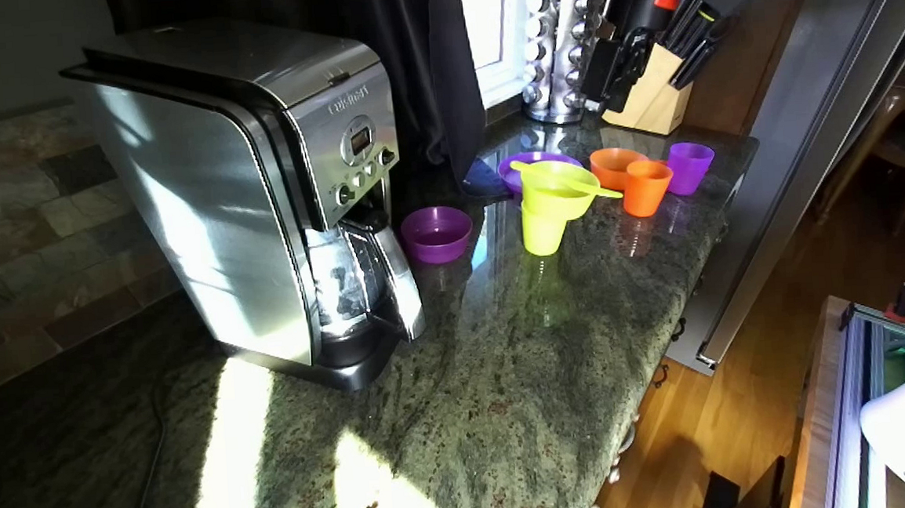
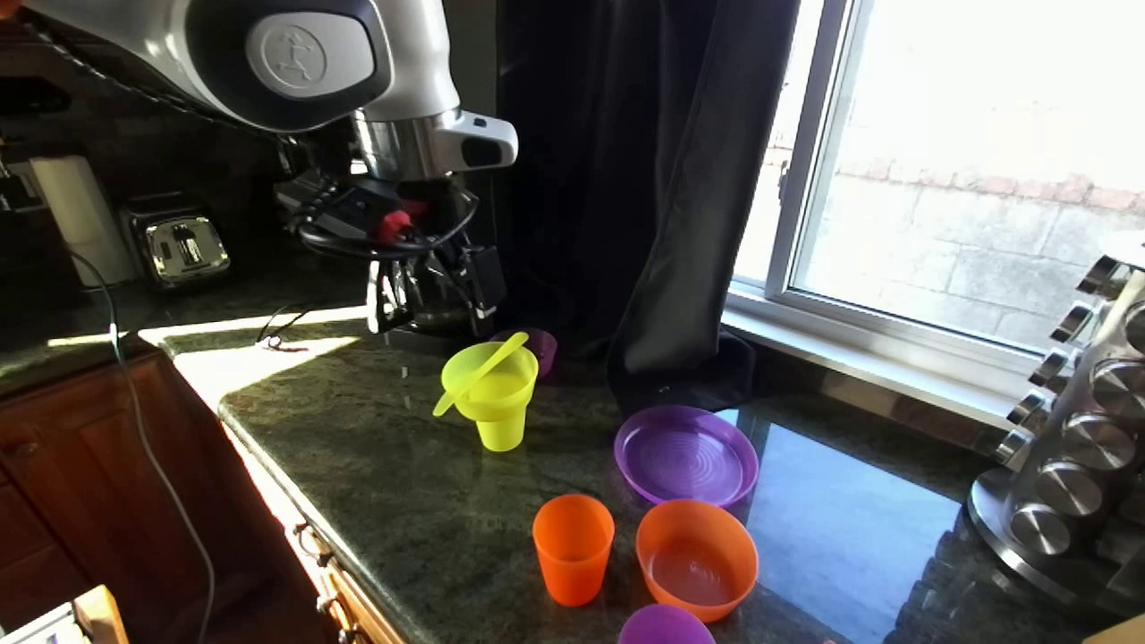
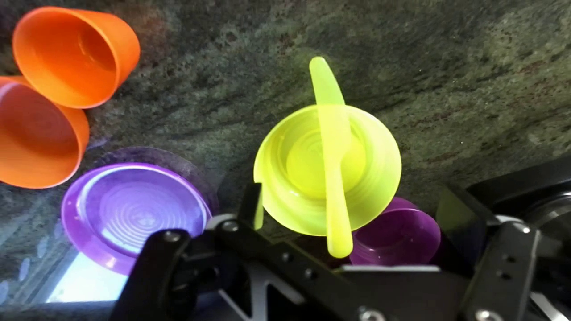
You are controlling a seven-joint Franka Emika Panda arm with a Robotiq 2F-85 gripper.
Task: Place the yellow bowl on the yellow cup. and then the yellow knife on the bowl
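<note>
Yellow knife (image 3: 334, 156) across yellow bowl (image 3: 377, 160), ends overhanging; bowl atop yellow cup (image 1: 543, 233); gripper (image 3: 350, 189) jaws wide apart; in exterior view, coffee maker (image 1: 260, 187) left, counter (image 1: 507, 368) edge right, broad stretch between; glossy surface; window (image 1: 484, 24) far

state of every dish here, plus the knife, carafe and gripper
yellow bowl: right side up on the yellow cup
yellow cup: upright
yellow knife: lying across the yellow bowl's rim
orange cup: upright, empty
orange bowl: upright, empty
shallow purple dish: face up, empty
purple bowl: upright, empty
purple cup: upright, inside hidden
carafe: standing in the coffee maker
gripper: open, holding nothing
</note>
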